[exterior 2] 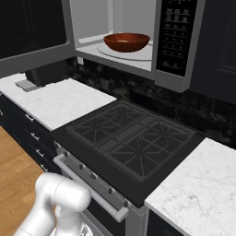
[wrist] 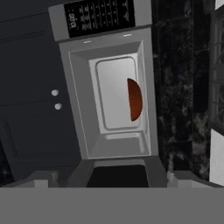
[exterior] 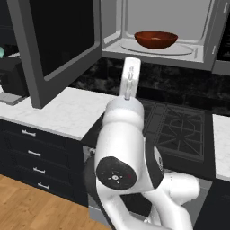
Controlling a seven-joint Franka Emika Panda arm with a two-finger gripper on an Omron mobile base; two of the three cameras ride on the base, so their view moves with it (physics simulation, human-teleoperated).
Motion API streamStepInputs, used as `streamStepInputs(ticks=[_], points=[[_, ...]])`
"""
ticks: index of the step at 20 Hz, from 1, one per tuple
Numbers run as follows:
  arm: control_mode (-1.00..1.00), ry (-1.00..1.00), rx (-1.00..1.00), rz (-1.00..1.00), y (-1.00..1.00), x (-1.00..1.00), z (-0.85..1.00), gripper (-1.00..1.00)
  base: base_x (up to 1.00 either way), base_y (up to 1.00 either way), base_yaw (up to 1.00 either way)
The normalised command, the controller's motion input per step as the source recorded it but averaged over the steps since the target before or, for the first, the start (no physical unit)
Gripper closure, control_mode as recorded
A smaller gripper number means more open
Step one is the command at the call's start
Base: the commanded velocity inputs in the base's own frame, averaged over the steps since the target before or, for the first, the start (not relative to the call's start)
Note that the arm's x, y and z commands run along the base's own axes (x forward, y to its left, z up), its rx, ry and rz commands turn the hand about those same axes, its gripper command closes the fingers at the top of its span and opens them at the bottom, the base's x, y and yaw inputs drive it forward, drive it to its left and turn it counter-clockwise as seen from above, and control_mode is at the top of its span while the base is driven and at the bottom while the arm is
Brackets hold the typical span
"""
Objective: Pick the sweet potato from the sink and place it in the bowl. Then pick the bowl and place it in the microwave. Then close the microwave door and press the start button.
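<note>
The bowl already sits on the round glass plate inside the microwave, so the job now in hand looks like shutting the microwave door and then pressing start. What matters for that is which side of the gripper the door lies on.

In the left base view the arm's forearm rises in front of the stove, with the hand pointing up towards the open cavity. The door hangs swung out over the counter, well off to the arm's left and nearer the robot than the cavity itself. Its hinge is on the cavity's left edge, and its long panel stands roughly square to the microwave's front. The gripper is below and in front of the opening, apart from the door and from the bowl.

The hand view is rolled about a quarter turn: the button panel sits at its top, the door's edge at its bottom, and the bowl shows as a red-brown half disc against the cavity's back wall. The fingers are barely visible at the bottom of that view, but the jaws stand wide apart and hold nothing.

I judge the coming move needs the hand to travel left, get behind the door's outer face, and push it rightward. The sweet potato may be inside the bowl; the light patch there is too faint to be sure.
</note>
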Motion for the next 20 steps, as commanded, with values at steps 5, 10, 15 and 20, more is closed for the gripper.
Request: streamStepInputs(ticks=[5, 10, 15, 20], points=[[-1.00, 0.00, 0.00, -0.07, 0.67, -0.02, -0.14, -1.00, 0.00, 0.00, 0.00], [-1.00, 0.00, 0.00, -0.12, 0.80, -0.10, -0.05, -1.00, 0.00, 0.00, 0.00], [-1.00, 0.00, 0.02, -0.09, 0.56, 0.00, -0.34, -1.00, 0.00, 0.00, 0.00], [-1.00, -0.02, 0.06, -0.08, 0.59, 0.00, -0.65, -1.00, 0.00, 0.00, 0.00]])
